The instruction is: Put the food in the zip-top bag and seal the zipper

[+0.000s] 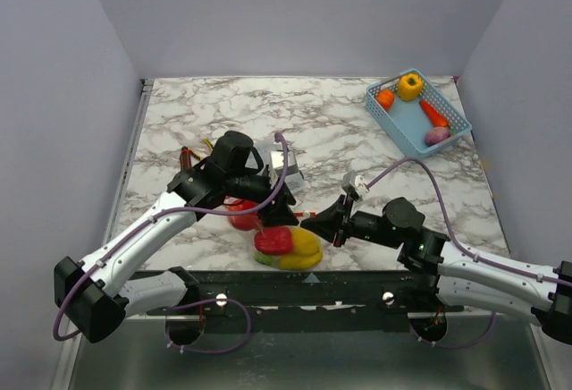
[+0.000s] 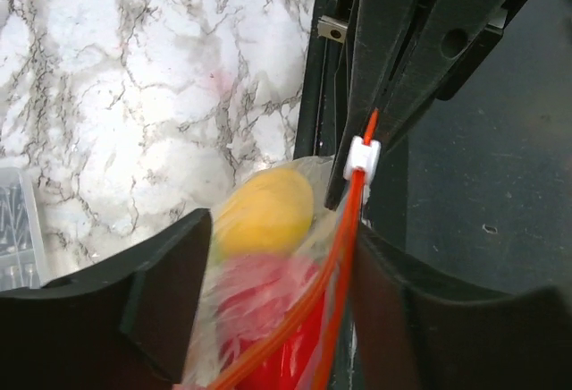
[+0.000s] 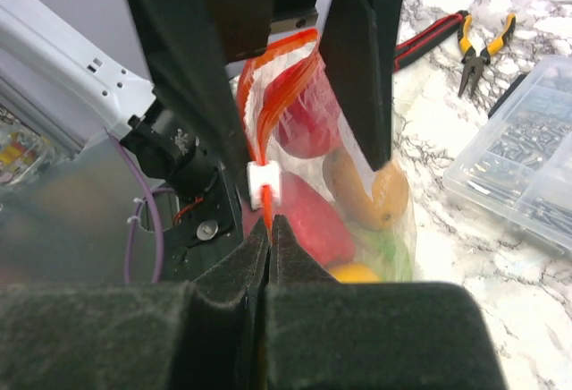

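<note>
Marble-pattern counter (image 1: 357, 148), white with grey veins, boxed in by plain lilac walls (image 1: 295, 14) on three sides. Blue mesh basket (image 1: 371, 97) at the far right corner, skewed to the counter edges. Clear rigid parts box (image 3: 527, 148) mid-counter, small dark hardware inside, sorted in compartments. Near the box in the right wrist view: pliers (image 3: 478, 50) with yellow-black handles lying flat, and just beside them a red-black handled tool (image 3: 429, 41), head hidden. Black rail (image 1: 304, 281) runs along the counter's near edge, grey metal surface below it
</note>
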Motion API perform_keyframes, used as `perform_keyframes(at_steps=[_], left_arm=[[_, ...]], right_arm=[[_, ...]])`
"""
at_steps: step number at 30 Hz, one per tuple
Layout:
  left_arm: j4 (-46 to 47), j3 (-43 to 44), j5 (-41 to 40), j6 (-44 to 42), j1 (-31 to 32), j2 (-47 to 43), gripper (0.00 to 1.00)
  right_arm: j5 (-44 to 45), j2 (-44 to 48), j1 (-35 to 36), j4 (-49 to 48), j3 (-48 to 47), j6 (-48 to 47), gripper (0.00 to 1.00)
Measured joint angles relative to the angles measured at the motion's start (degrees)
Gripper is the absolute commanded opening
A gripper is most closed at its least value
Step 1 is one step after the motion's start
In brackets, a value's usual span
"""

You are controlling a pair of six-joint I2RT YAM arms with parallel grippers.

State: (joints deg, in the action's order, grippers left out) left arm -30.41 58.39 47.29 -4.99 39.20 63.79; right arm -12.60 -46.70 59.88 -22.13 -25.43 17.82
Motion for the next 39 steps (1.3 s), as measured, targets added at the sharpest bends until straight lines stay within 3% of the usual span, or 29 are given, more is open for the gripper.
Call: perform_keyframes(at_steps=[4, 8, 11, 16, 19, 26, 30, 35, 39], left_arm=[[-0.5, 0.0, -0.1, -0.2, -0.9, -0.7, 0.22], [-1.0, 0.0, -0.2, -0.8, -1.1, -2.9, 0.09], [-1.0, 0.0, -0.2, -1.0, -1.1, -4.4, 0.01], [-0.5, 0.0, 0.3, -0.5, -1.1, -4.5, 0.0], [0.0, 0.0, 0.7, -0.1, -1.4, -4.5, 0.0], [0.0, 0.0, 1.8, 0.5, -1.3, -4.4, 0.0], [0.0, 0.0, 2.2, 0.6, -1.3, -4.2, 0.0], [0.0, 0.0, 2.4, 0.8, -1.3, -4.2, 0.0], [0.3, 0.0, 2.4, 1.0, -1.3, -4.0, 0.0]], right_arm=[[-0.4, 0.0, 0.0, 2.1, -0.6, -1.0, 0.0], [-0.4, 0.0, 0.0, 5.8, -2.4, -1.4, 0.01], [0.8, -0.1, 0.0, 11.0, -5.9, -0.9, 0.24], [3.0, -4.4, 0.0, 26.1, -18.2, 2.8, 0.51], [4.1, -8.8, 0.0, 35.7, -25.7, 5.4, 0.59], [3.5, -13.1, -0.8, 47.6, -33.8, 9.1, 0.59], [1.3, -14.5, -3.8, 51.8, -39.1, 8.7, 0.48], [-7.0, -17.6, -12.5, 54.5, -43.2, 6.1, 0.48], [-13.4, -20.3, -13.8, 56.7, -44.2, 4.1, 0.48]])
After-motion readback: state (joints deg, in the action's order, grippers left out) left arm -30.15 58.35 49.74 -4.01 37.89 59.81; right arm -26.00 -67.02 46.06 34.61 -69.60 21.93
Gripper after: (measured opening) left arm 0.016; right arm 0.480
